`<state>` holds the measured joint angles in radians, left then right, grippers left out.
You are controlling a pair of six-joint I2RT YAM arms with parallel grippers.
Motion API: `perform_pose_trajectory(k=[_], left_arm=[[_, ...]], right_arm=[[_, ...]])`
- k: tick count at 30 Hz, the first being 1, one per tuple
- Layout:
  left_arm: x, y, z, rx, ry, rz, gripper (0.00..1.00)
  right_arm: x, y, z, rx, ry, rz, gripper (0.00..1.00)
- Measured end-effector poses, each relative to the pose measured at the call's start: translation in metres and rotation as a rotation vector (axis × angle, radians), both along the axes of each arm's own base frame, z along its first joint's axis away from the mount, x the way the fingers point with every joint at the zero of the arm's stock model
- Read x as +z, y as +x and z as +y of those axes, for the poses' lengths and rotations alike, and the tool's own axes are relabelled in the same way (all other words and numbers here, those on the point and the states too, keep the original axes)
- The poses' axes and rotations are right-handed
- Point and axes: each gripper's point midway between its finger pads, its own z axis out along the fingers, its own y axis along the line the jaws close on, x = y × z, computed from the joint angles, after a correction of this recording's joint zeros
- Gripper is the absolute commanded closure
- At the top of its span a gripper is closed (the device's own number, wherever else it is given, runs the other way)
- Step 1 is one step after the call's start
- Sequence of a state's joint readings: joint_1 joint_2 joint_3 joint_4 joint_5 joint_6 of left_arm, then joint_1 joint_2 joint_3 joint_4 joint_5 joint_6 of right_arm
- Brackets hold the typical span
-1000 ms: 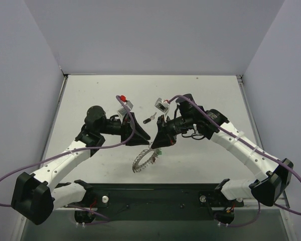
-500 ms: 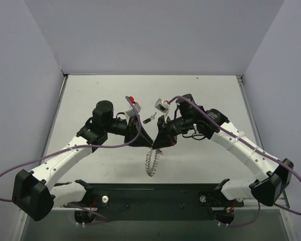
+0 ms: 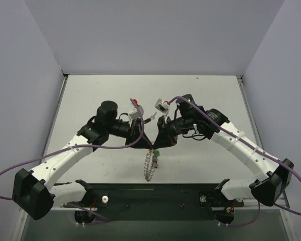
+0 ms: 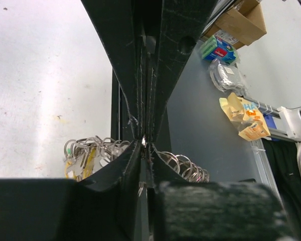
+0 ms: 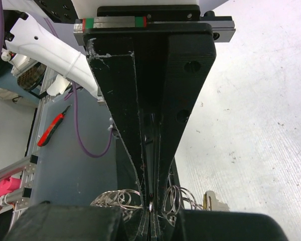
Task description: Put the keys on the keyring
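A: Nearest us, the keyring (image 3: 149,165) hangs edge-on by the front edge of the table (image 3: 190,165), with keys (image 4: 83,163) among its coils.
B: We log left gripper (image 4: 145,143) and right gripper (image 5: 150,205) both clenched on its rim. Beyond lies a black key (image 3: 150,118). Any writing?
A: Only "HA" on a yellow packet (image 4: 243,118); the rest is cut off.

The left gripper (image 3: 148,145) has swung toward 3 o'clock and pinched down on the keyring (image 3: 149,165), now hanging edge-on.
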<state>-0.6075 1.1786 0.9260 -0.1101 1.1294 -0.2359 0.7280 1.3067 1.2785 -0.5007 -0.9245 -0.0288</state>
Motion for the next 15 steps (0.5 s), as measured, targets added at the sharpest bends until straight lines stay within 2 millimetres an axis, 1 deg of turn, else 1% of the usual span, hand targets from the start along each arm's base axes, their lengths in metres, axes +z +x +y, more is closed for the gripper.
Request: perform_pose_trajectory(k=[1, 2, 3, 9, 10, 11, 13, 14, 15], left_arm=[[0.0, 0.0, 0.0, 0.002, 0.003, -0.002, 0.87], [0.0, 0.0, 0.0, 0.004, 0.006, -0.004, 0.97], [0.0, 0.0, 0.0, 0.004, 0.009, -0.003, 1.0], [-0.002, 0.002, -0.002, 0.018, 0.02, -0.017, 1.0], [-0.003, 0.002, -0.002, 0.021, 0.022, -0.019, 1.0], [-0.003, 0.003, -0.002, 0.027, 0.024, -0.021, 1.0], [-0.004, 0.005, -0.003, 0.041, 0.027, -0.024, 1.0], [-0.003, 0.006, -0.004, 0.051, 0.026, -0.026, 1.0], [-0.003, 0.008, -0.004, 0.063, 0.022, -0.033, 1.0]], right_arm=[[0.0, 0.0, 0.0, 0.0, -0.001, 0.001, 1.0], [0.0, 0.0, 0.0, 0.0, -0.001, 0.001, 1.0], [0.0, 0.0, 0.0, 0.0, -0.001, 0.001, 1.0], [-0.002, 0.0, -0.001, -0.005, -0.011, 0.002, 1.0], [-0.002, 0.0, -0.002, -0.008, -0.014, 0.002, 0.98], [-0.003, 0.002, -0.002, -0.014, -0.018, -0.003, 0.88], [-0.003, 0.004, -0.003, -0.032, -0.025, -0.008, 0.73], [-0.003, 0.007, -0.003, -0.045, -0.026, -0.015, 0.56], [-0.001, 0.01, -0.003, -0.064, -0.023, -0.018, 0.49]])
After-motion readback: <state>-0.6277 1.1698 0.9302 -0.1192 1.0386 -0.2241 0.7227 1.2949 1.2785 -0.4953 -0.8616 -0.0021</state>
